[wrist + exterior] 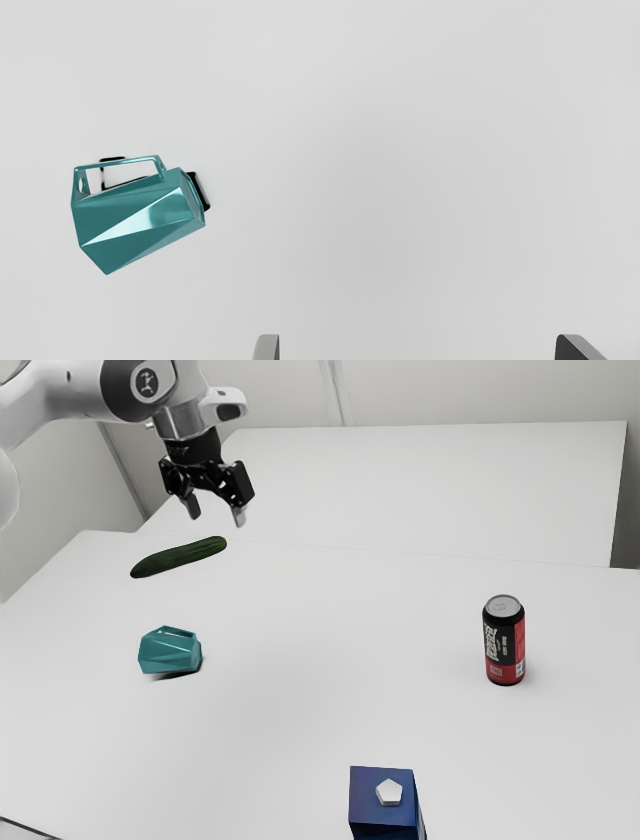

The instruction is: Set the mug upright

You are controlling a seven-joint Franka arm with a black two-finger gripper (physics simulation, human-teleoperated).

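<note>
High over the table, at the exterior view's upper left, my gripper (216, 517) points down, open, with nothing between its fingers. A teal faceted mug (169, 651) lies on its side on the table, lower in that view than the gripper and apart from it. In the wrist view the same mug (140, 217) shows its long side, its angular handle and part of its base; its opening faces away and is hidden. The two fingertips of the gripper (417, 347) stand wide apart there, with the mug outside the gap, beyond one finger.
A cucumber (179, 557) is between the gripper and the mug in the exterior view. A black and red can (504, 641) stands at the exterior view's right. Near its bottom edge is a dark blue box (382, 812) with a white pentagon on top. The table (300, 680) is white.
</note>
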